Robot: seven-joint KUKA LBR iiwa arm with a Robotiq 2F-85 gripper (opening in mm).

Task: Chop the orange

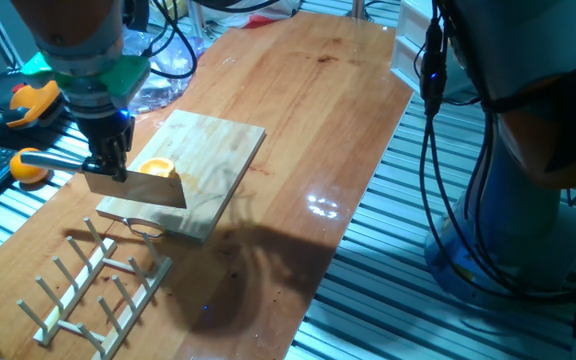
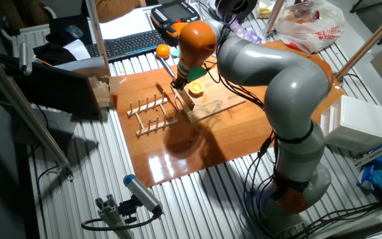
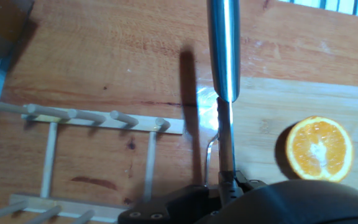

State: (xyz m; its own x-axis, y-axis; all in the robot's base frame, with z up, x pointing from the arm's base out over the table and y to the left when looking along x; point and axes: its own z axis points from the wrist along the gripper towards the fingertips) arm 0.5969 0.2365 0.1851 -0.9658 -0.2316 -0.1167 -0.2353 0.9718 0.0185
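Observation:
The half orange [image 1: 156,167] lies face up on the wooden cutting board [image 1: 218,140], near its left edge. In the hand view its juicy segmented face [image 3: 319,149] shows at the right. My gripper [image 1: 108,163] is shut on a knife with a steel handle [image 3: 221,50] and a flat blade [image 1: 136,188]. The blade hangs edge down just in front of the half orange, beside it and apart from it. In the other fixed view the gripper [image 2: 180,83] stands just left of the half orange [image 2: 195,88].
A wooden peg rack [image 1: 98,285] lies on the table in front of the board. A whole round orange [image 1: 26,168] and an orange-and-black tool [image 1: 26,100] lie off the table's left edge. A keyboard [image 2: 128,43] lies behind.

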